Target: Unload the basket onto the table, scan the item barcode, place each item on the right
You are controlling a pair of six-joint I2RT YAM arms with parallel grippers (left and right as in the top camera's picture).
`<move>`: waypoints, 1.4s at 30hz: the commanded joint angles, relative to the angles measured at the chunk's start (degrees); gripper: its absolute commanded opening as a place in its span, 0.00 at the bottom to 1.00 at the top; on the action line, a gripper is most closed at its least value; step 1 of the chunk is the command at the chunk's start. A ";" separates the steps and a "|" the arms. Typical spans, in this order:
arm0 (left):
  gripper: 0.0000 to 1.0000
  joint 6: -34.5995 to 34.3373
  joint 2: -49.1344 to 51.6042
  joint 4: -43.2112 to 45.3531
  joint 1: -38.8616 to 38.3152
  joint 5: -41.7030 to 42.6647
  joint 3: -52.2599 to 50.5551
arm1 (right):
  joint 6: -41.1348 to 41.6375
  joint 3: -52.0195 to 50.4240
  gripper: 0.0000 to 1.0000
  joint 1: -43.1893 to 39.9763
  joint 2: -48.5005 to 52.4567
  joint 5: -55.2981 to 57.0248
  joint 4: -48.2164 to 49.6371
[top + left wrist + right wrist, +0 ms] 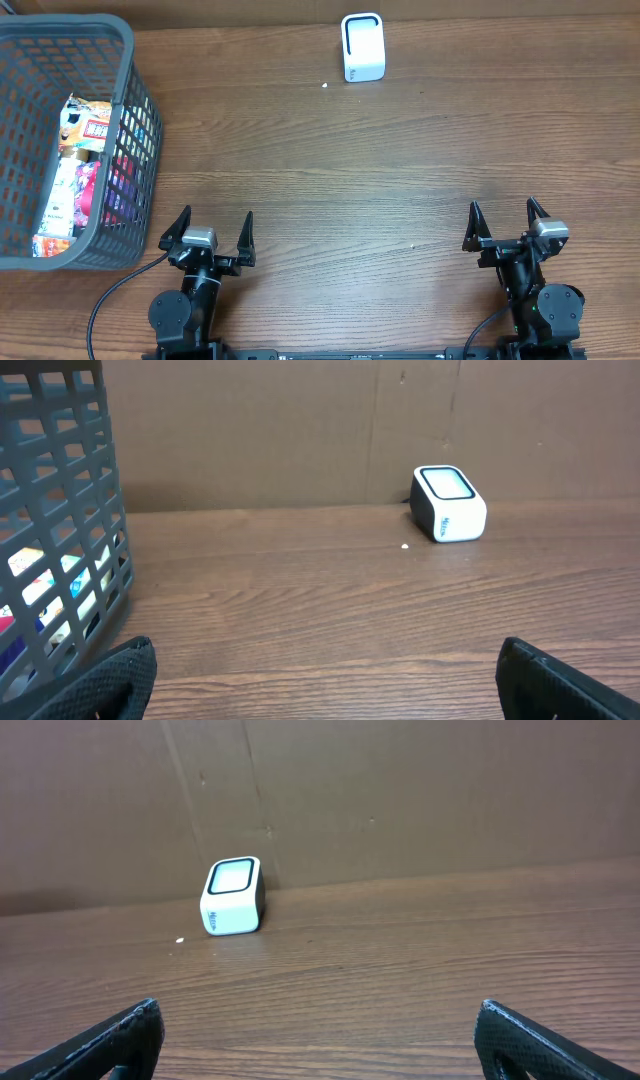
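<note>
- At the near edge of the tabletop, toward the near left corner, sits the left gripper. Its two fingers are spread as wide as they go with nothing between them, so it looks parked and ready rather than at work
- The right gripper mirrors it toward the near right corner, likewise fully spread and holding nothing. Both point at the far edge, so each wrist camera looks out across the wood toward the job ahead
- Just beside the left gripper, on its outer side, stands the grey mesh basket, running along the left edge up to the far left corner. Placed there, it is probably the left arm's to reach into
- Inside the basket lie the colourful packets, piled against the wall nearest the table's middle. These are the goods to be scanned and none is out yet, so the task reads as not begun. Which packet is meant, and where its barcode sits, I cannot tell
- Between the arms and the far edge the wood is bare, which leaves room to carry a packet across
- A small white speck lies near the far edge, just left of the scanner
- Farthest off, the white scanner stands at the far edge, a little right of centre, close against the brown wall. Its dark-framed window faces upward, likely so that a packet held over it can show its barcode
</note>
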 commanded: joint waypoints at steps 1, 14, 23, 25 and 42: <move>1.00 1.03 -0.66 -0.11 -0.70 -0.74 -0.22 | 0.35 -0.61 1.00 0.42 -0.57 -0.31 0.37; 1.00 1.03 -0.66 -0.11 -0.70 -0.74 -0.22 | 0.35 -0.61 1.00 0.42 -0.57 -0.31 0.37; 1.00 1.03 -0.66 -0.11 -0.70 -0.74 -0.22 | 0.35 -0.61 1.00 0.42 -0.57 -0.31 0.37; 1.00 1.03 -0.66 -0.11 -0.70 -0.74 -0.22 | 0.35 -0.59 1.00 0.42 -0.57 -0.31 0.37; 1.00 -20.85 -0.66 18.47 -0.74 24.22 -0.17 | 0.35 -0.61 1.00 0.42 -0.57 -0.31 0.37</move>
